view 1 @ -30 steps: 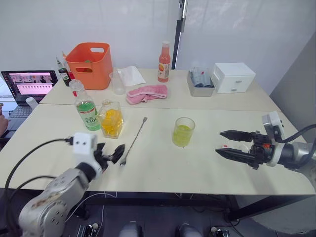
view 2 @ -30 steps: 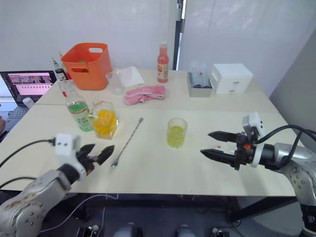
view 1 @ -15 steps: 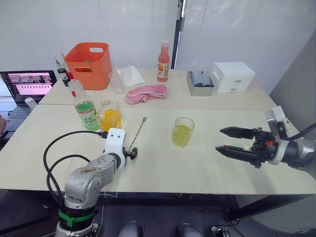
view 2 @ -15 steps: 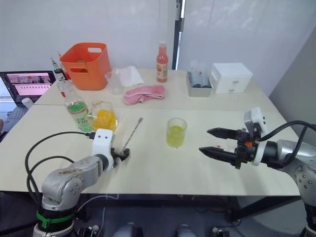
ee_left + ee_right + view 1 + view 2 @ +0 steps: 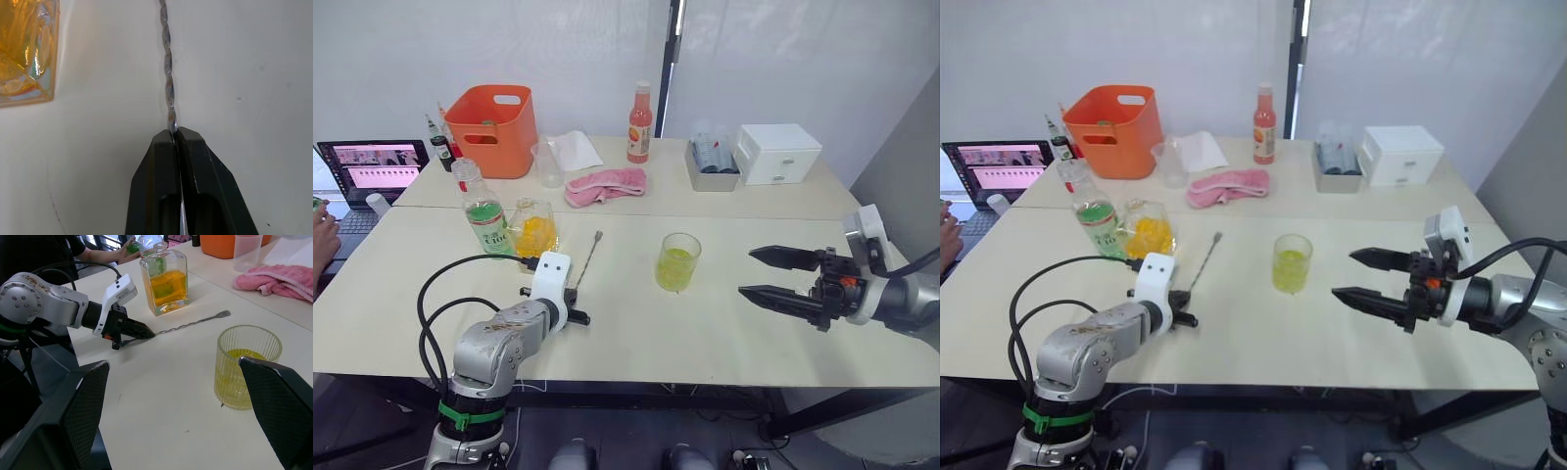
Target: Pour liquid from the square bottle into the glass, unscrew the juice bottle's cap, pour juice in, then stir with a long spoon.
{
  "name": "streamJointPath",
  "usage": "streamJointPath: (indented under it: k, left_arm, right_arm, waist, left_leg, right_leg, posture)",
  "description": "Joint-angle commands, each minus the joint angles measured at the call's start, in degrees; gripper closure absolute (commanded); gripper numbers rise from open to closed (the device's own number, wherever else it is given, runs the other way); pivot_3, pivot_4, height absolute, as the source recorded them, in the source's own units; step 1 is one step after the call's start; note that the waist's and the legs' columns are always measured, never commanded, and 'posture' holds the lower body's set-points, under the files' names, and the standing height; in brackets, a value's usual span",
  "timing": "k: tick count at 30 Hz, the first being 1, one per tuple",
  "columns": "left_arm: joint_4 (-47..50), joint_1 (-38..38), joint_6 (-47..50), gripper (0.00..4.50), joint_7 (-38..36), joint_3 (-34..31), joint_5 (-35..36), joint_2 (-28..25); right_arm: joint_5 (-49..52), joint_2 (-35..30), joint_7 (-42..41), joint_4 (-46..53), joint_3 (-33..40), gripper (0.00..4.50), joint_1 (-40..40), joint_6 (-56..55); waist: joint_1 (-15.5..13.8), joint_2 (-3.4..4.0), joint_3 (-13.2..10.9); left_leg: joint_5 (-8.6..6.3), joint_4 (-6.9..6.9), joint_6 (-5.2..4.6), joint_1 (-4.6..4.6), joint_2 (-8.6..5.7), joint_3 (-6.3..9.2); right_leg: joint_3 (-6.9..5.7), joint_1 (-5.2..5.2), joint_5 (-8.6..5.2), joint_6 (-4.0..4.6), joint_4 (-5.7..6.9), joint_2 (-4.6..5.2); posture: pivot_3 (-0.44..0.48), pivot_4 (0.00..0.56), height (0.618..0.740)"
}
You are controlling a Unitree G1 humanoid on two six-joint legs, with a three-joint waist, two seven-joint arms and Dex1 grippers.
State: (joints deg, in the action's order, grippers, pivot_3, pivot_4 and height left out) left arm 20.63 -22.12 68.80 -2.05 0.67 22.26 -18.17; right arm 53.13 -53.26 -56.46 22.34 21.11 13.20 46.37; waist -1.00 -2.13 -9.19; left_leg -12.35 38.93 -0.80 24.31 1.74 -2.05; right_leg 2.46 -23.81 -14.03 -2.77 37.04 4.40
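The long spoon (image 5: 587, 258) lies on the table, its thin twisted stem running toward the back, to the right of the square bottle (image 5: 534, 230). My left gripper (image 5: 177, 132) is shut on the stem's near end, low over the tabletop. The square bottle holds yellow-orange liquid (image 5: 167, 290). The green juice bottle (image 5: 481, 213) stands just left of it; its cap is too small to make out. At table centre stands the glass (image 5: 677, 261), partly filled with yellow-green fluid. My right gripper (image 5: 746, 272) hovers open to the right of the glass, with nothing between its fingers.
An orange basket (image 5: 491, 117), a cloudy measuring cup (image 5: 546, 164), a pink cloth (image 5: 605, 184), a tall orange-red bottle (image 5: 639, 122) and a white drawer box (image 5: 779, 152) line the back. A laptop (image 5: 374, 166) and a person's hand (image 5: 321, 230) are at far left.
My left gripper moved forward to the spoon's near end and shut on its stem. The right gripper stayed open and almost still.
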Motion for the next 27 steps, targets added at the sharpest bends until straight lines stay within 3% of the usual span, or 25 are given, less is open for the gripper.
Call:
streamJointPath:
  k: [1,5,11,14,18,22,27]
  left_arm:
    - [-2.1,-0.3,-1.9,4.49,-4.2,-0.4,-0.3,-2.6]
    - [-2.7,-1.0,-5.0,4.49,-9.0,-2.3,-0.1,-7.2]
    - [-1.5,2.0,-15.2,4.49,-24.4,-5.4,1.2,-20.6]
    - [-3.2,4.7,-23.8,4.49,-36.0,-6.3,1.8,-27.6]
    - [-7.9,9.2,-37.2,4.49,-54.7,-3.0,-0.4,-38.1]
    - [-13.8,6.8,-44.4,4.49,-63.0,2.2,-3.9,-40.6]
    - [-20.3,-0.1,-47.0,4.49,-64.0,8.1,-8.9,-36.3]
  right_arm:
    - [1.5,0.0,0.8,1.9,2.0,0.00,-0.1,-0.2]
    - [1.7,0.1,1.3,2.3,2.2,0.00,-0.8,-0.3]
    - [1.9,1.1,2.6,3.0,1.2,0.00,-0.8,-0.6]
    - [1.2,1.9,3.0,2.6,-0.3,0.00,0.0,-1.3]
    - [0.5,2.4,3.0,1.9,-2.0,0.00,2.0,-1.7]
    - [0.2,2.6,3.0,1.8,-2.6,0.00,2.5,-1.7]
    - [1.6,3.1,5.2,3.2,-2.0,0.00,2.5,-0.2]
  waist:
    - [0.1,0.00,0.0]
    - [0.3,0.00,0.0]
    - [0.8,-0.01,0.0]
    - [0.8,0.00,0.0]
    - [0.6,0.04,0.0]
    - [0.1,0.06,0.0]
    - [0.2,0.05,-0.1]
  left_leg:
    - [0.00,0.00,0.00,0.00,0.00,-0.01]
    - [0.00,-0.01,0.00,-0.01,0.05,-0.01]
    - [0.00,-0.10,0.00,0.12,0.12,-0.03]
    - [0.00,-0.15,0.00,0.13,0.12,-0.05]
    - [0.00,-0.16,0.00,0.11,0.16,-0.23]
    - [0.00,-0.15,0.00,0.13,0.21,-0.26]
    - [0.00,-0.06,0.00,0.29,0.17,-0.24]
  right_leg:
    - [0.01,0.00,0.00,0.00,0.00,0.00]
    - [0.01,-0.03,0.00,0.01,0.01,-0.03]
    - [0.05,-0.29,-0.02,0.05,0.03,-0.06]
    - [0.04,-0.31,-0.03,0.07,0.01,-0.04]
    - [0.03,-0.33,-0.06,0.12,-0.03,0.00]
    - [0.00,-0.34,-0.09,0.17,-0.05,0.06]
    - [-0.03,-0.39,-0.07,0.11,-0.05,-0.02]
  posture:
    - [0.000,0.150,0.715]
    - [0.000,0.150,0.715]
    - [0.000,0.150,0.715]
    - [0.000,0.150,0.715]
    - [0.000,0.150,0.715]
    - [0.000,0.150,0.715]
    - [0.000,0.150,0.715]
